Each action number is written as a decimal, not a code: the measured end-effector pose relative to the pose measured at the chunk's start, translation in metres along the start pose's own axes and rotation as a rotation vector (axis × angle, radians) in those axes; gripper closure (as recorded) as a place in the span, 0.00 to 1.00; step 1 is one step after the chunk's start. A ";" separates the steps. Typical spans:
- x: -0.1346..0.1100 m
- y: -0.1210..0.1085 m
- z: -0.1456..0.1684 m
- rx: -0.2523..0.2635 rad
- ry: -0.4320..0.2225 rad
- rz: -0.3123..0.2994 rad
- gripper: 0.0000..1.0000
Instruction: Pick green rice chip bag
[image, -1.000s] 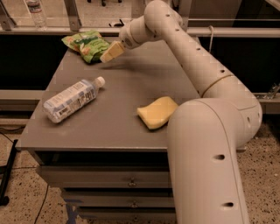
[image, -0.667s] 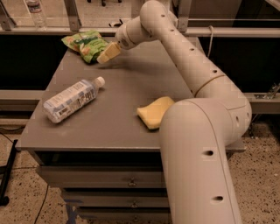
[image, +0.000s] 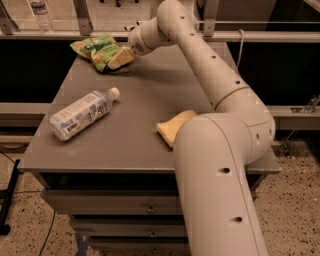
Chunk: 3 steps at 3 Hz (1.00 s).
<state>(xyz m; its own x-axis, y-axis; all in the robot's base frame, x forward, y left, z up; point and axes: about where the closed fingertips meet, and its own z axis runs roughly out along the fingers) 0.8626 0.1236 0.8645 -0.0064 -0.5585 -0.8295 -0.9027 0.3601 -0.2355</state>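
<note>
Hand (image: 121, 57) has nudged slightly left onto the right edge of green rice chip bag (image: 92, 48), upper left of frame on bench (image: 150, 100) far corner; can't tell how open it is, grasp likely imminent.

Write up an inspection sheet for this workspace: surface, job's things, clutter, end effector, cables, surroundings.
Surface: grey table top, with drawers below.
Job's things: green rice chip bag lying at the far left corner of the table.
Clutter: clear water bottle on its side at the left; yellow sponge near the front, partly hidden by the arm.
End effector: end effector at the bag's right edge, low over the table.
Cables: one thin cable hanging by the rail behind the table.
Surroundings: speckled floor; second bottle upright beyond the rail.
</note>
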 end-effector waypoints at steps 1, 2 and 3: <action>-0.001 0.000 0.004 -0.009 -0.009 0.005 0.41; 0.001 0.000 0.006 -0.016 -0.017 0.014 0.64; 0.001 0.000 0.006 -0.019 -0.022 0.018 0.88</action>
<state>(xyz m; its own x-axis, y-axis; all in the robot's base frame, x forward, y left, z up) 0.8656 0.1274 0.8608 -0.0133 -0.5357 -0.8443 -0.9105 0.3555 -0.2112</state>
